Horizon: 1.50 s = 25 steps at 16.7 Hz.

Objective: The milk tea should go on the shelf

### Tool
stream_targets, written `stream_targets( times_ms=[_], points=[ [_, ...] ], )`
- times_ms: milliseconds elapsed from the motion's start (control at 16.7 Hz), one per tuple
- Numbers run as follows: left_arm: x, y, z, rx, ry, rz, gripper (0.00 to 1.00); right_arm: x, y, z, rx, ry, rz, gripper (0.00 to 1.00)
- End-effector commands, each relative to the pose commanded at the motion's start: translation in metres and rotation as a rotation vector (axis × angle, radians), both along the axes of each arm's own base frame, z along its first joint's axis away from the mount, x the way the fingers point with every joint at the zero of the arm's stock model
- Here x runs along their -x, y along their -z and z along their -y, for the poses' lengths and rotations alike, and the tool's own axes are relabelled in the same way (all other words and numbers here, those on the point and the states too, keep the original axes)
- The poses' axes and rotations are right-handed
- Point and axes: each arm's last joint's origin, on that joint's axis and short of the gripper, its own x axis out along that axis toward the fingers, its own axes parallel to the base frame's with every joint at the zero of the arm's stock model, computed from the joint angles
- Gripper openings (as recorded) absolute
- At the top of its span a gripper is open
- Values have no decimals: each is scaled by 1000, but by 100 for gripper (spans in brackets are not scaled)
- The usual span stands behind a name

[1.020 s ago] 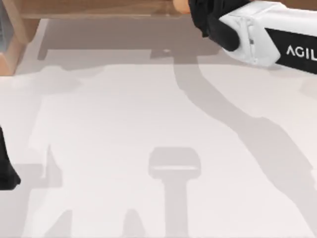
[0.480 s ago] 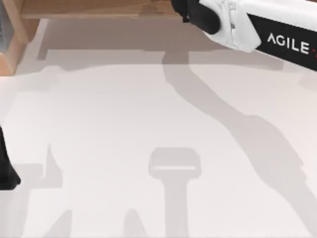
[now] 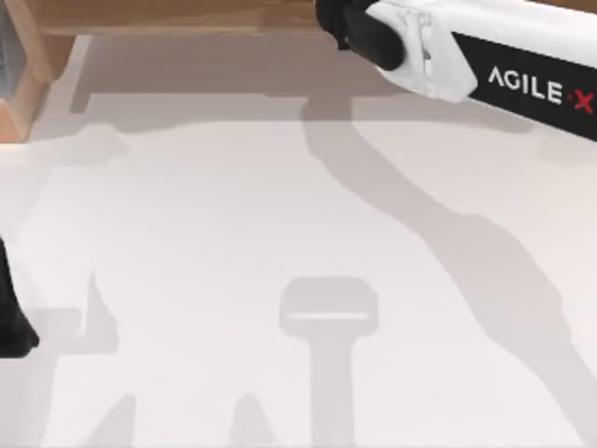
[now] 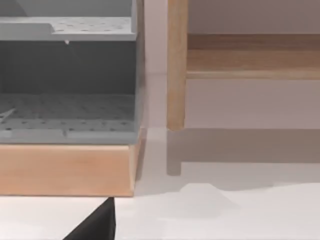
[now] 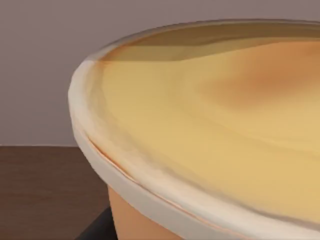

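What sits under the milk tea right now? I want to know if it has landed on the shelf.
In the right wrist view, dark brown board lies below the milk tea. The cup's base is hidden, so contact cannot be judged. The left arm is parked.

**Lettering on the right arm**

The right arm (image 3: 485,65) is showing the one readable marking: white capitals "AGILE" on the black panel along its white casing, followed by a red "X", in the top view. The lettering is running toward the right edge, and anything after the X is not showing.
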Motion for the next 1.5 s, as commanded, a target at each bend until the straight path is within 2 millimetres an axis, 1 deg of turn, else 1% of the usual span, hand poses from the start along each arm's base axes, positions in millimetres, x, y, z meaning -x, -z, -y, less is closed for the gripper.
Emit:
stream_targets(
  times_ms=[360,480,660,1440,1500],
  points=[
    [0,0,0,0,0,0,100,-26,14,2,-17,-4,18,0],
    [0,0,0,0,0,0,100,-29,19,1,-16,-7,16,0],
    [0,0,0,0,0,0,100,-29,19,1,-16,-7,16,0],
    [0,0,0,0,0,0,100,-29,19,1,-16,-7,16,98],
    [0,0,0,0,0,0,100,-29,19,1,-16,-7,16,100]
  ],
)
